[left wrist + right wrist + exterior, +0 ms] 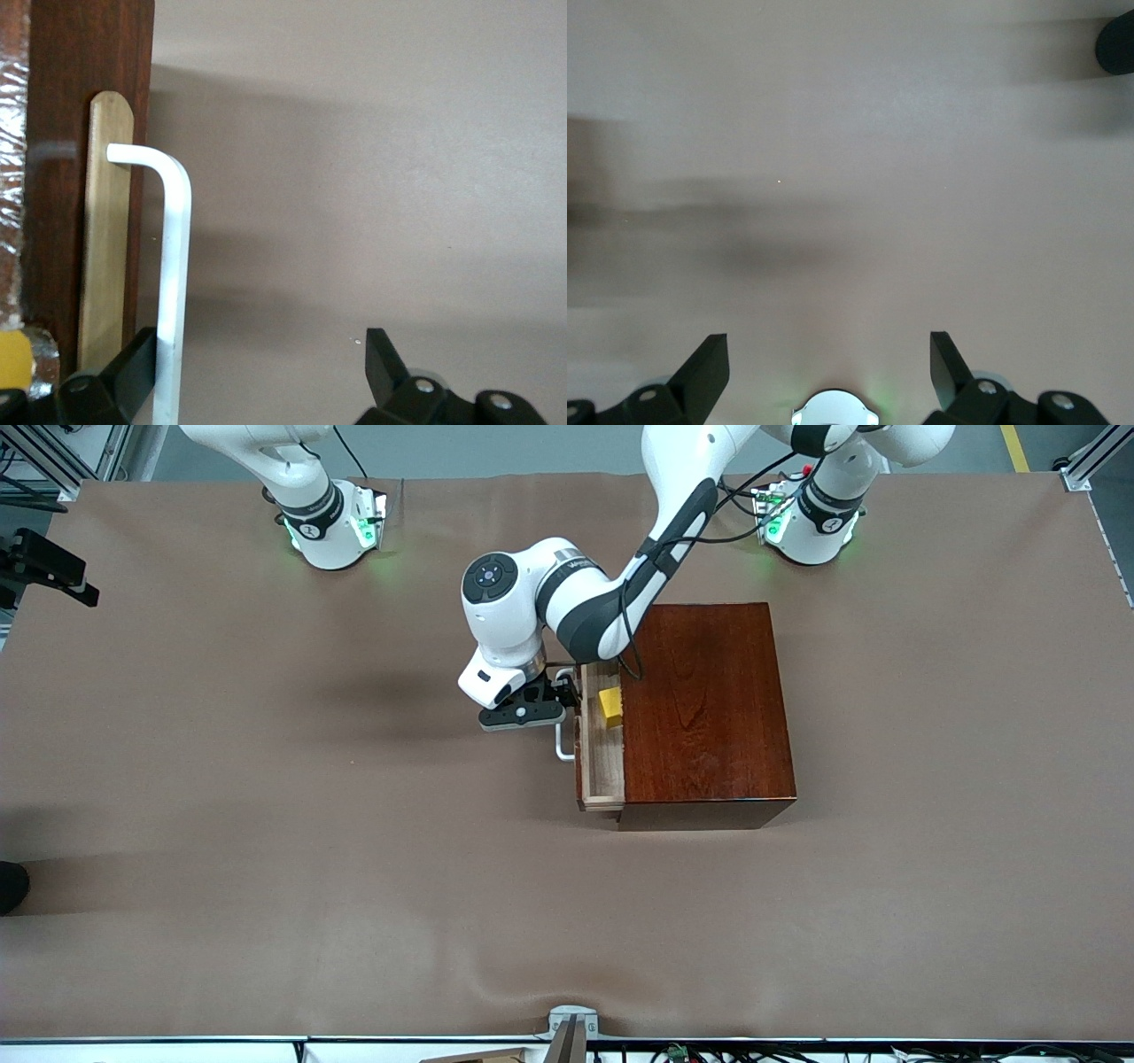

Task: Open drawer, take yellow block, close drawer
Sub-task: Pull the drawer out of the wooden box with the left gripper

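Note:
The dark reddish-brown box (709, 708) stands mid-table with its drawer (602, 766) slid partly out toward the right arm's end, showing a pale interior. The yellow block (610, 706) lies in the drawer, and an edge of the yellow block (12, 363) shows in the left wrist view. My left gripper (562, 694) (261, 347) is open at the white handle (563, 744) (174, 257). The bar runs between the fingers, against one finger (133, 359). My right gripper (828, 347) hangs open over bare table and holds nothing; it is at the left edge of the front view.
A black fixture (49, 567) juts in at the right arm's end of the table. A metal bracket (571, 1029) sits at the table edge nearest the front camera. The right arm's base (332, 522) (833, 409) glows green. Brown cloth (266, 824) covers the table.

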Robot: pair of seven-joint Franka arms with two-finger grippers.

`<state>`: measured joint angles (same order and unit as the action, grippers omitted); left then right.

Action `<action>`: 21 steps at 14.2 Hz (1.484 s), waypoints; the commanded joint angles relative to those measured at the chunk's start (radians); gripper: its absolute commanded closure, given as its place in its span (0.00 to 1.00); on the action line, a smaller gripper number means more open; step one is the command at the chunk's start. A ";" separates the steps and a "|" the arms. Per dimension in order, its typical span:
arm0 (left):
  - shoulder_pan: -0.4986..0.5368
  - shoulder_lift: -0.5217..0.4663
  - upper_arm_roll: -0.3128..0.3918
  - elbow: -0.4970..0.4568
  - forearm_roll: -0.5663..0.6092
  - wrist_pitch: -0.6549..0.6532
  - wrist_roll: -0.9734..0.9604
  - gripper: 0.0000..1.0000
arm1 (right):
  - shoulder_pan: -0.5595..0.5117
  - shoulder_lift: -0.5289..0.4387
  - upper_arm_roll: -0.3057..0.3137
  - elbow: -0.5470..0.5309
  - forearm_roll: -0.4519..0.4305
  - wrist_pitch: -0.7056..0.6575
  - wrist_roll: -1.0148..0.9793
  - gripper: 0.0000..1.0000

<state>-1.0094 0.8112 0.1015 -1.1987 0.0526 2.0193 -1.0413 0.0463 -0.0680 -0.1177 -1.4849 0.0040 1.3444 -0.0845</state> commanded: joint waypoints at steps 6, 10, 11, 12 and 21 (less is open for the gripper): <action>-0.018 0.083 -0.011 0.136 -0.023 0.041 -0.052 0.00 | -0.023 0.007 0.012 0.015 0.004 -0.002 -0.011 0.00; -0.020 0.085 -0.013 0.137 -0.030 0.070 -0.075 0.00 | -0.022 0.007 0.012 0.015 0.002 -0.001 -0.011 0.00; -0.020 0.085 -0.013 0.137 -0.030 0.073 -0.080 0.00 | -0.020 0.008 0.012 0.017 0.002 0.001 -0.011 0.00; -0.020 0.085 -0.014 0.137 -0.030 0.087 -0.086 0.00 | -0.020 0.007 0.012 0.017 0.001 0.001 -0.011 0.00; -0.029 0.062 0.006 0.130 -0.037 0.052 -0.114 0.00 | -0.028 0.017 0.010 0.018 -0.007 0.005 -0.011 0.00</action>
<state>-1.0369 0.8627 0.0964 -1.1165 0.0266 2.1241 -1.1426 0.0448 -0.0671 -0.1200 -1.4849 0.0016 1.3508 -0.0845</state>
